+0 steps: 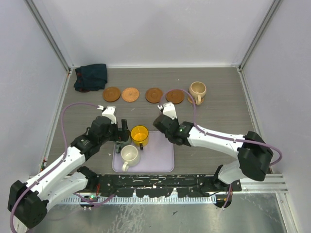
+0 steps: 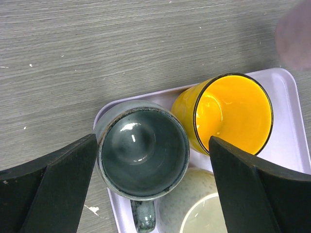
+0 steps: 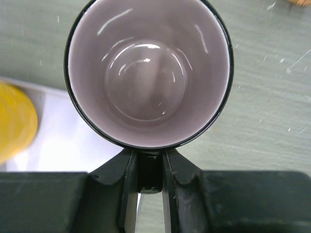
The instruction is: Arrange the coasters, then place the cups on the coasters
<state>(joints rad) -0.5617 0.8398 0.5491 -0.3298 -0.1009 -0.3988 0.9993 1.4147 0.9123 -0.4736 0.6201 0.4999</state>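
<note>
Four coasters (image 1: 111,94) lie in a row along the far part of the worktop (image 1: 218,121) in the top view, with a tan cup (image 1: 197,92) just beside the right end of the row; whether a disc lies under it cannot be told. A dark cloth (image 1: 91,77) sits at the far left corner. Nearer the arms, a lavender tray (image 1: 155,162) carries a yellow cup (image 1: 139,135) and a cream cup (image 1: 129,155), with the left gripper (image 1: 122,132) at its left far corner and the right gripper (image 1: 163,121) just past its far edge. From the left wrist, the left gripper (image 2: 151,141) stands spread wide and released, its fingers (image 2: 48,189) flanking a grey-green cup (image 2: 142,149) that stands upright in the tray's corner, touching the yellow cup (image 2: 233,114) and the cream cup (image 2: 199,208). From the right wrist, the right gripper (image 3: 148,160) is clenched on the handle of an upright mauve cup (image 3: 148,73), which sits over the tray's edge and the bare worktop.
</note>
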